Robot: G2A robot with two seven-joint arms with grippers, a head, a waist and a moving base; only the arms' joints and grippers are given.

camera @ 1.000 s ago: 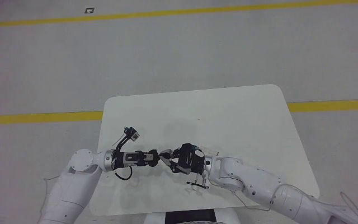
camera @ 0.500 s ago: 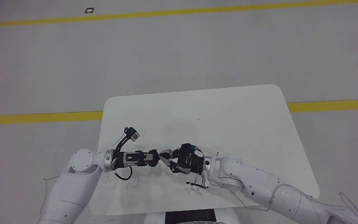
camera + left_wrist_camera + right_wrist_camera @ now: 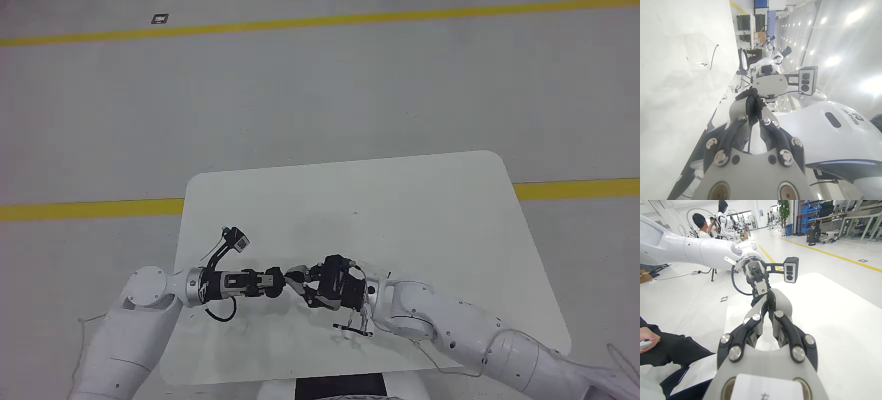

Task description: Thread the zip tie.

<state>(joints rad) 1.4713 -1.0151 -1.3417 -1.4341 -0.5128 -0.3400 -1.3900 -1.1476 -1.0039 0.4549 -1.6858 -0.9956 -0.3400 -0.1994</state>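
Observation:
Above the front left part of the white table (image 3: 420, 200), my two grippers meet tip to tip. My left gripper (image 3: 283, 281) (image 3: 751, 98) is shut, and a thin black zip tie (image 3: 750, 132) runs back between its fingers toward the palm. My right gripper (image 3: 303, 283) (image 3: 767, 303) faces it from the other side, its ribbed pads (image 3: 770, 300) pressed together right at the left gripper's tips. A short dark bit of the zip tie (image 3: 293, 274) bridges the two grippers. The rest of it is hidden by the fingers.
In the left wrist view, a clear plastic piece (image 3: 696, 51) with a thin black strand (image 3: 713, 56) lies farther out on the table. The table's front edge (image 3: 260, 382) runs close under both arms. Bare tabletop spreads behind and to the right.

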